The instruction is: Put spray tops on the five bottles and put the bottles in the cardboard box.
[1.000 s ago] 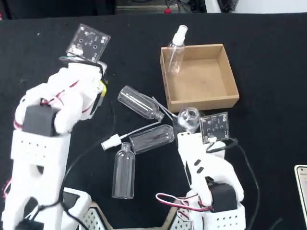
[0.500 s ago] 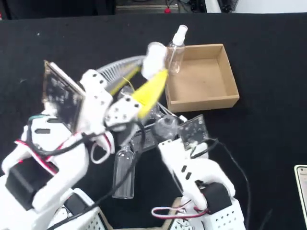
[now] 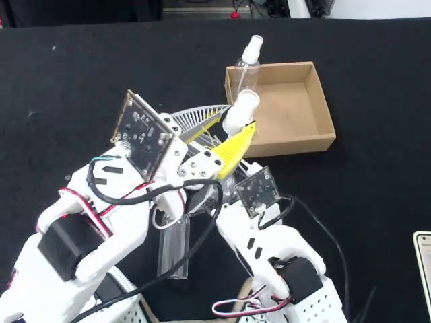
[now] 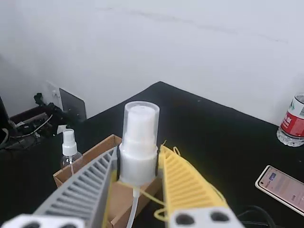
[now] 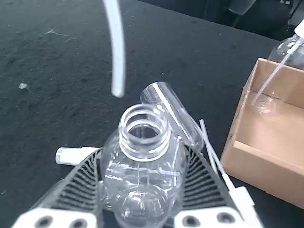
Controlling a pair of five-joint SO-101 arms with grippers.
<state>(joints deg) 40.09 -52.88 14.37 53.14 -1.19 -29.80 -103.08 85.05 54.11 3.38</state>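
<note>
Two ribbed grippers: left gripper (image 4: pixel 137 164) pinches a white cylindrical spray top (image 4: pixel 140 135), right gripper (image 5: pixel 142 192) clasps a clear open-necked bottle (image 5: pixel 142 156).

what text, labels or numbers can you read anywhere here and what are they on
No text here can be read.
Water bottle: red label, print too blurred.
Phone: screen text too small.
Camera board: no legible marking.
Cardboard box: plain, no print.

White wall (image 4: pixel 199 33) behind. Black table (image 3: pixel 60 60) w/ a phone (image 4: pixel 285 184) & a water bottle (image 4: pixel 292 124) near its edge. Some wires (image 4: pixel 26 124) at the back corner.
</note>
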